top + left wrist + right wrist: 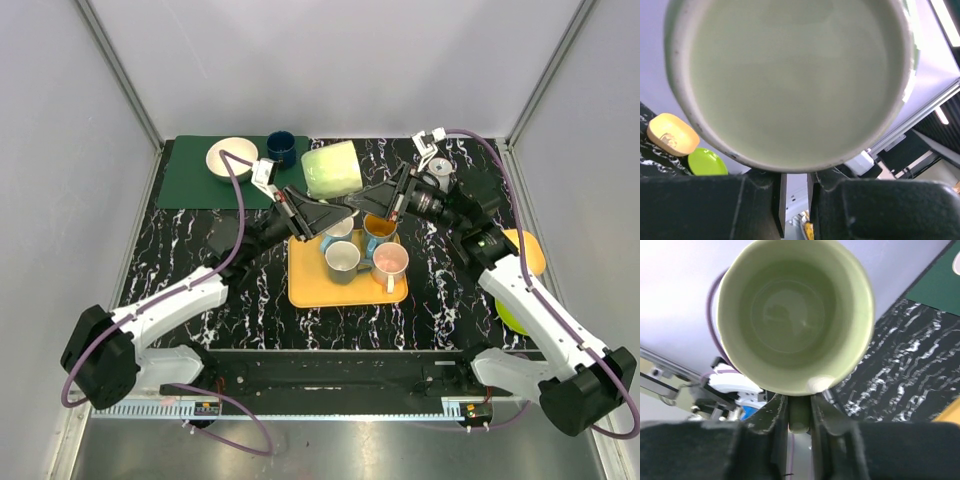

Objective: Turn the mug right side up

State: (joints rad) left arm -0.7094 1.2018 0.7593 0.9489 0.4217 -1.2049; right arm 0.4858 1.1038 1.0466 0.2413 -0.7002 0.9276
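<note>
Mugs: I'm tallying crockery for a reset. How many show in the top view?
6. Green mug in the air behind the tray; blue mug on the mat; four on the tray: white, orange, grey, pink. Others may be hidden.

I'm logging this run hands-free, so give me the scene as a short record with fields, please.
mug: pale green, held off the table, lying on its side, mouth facing the right arm
right gripper: opening on the mug, at what looks like its handle
left gripper: shut, just below the mug's base; grip on it unclear
tray: orange, several cups on it
mat: green, holds a white bowl and a dark blue cup
task state: mug not yet upright
</note>
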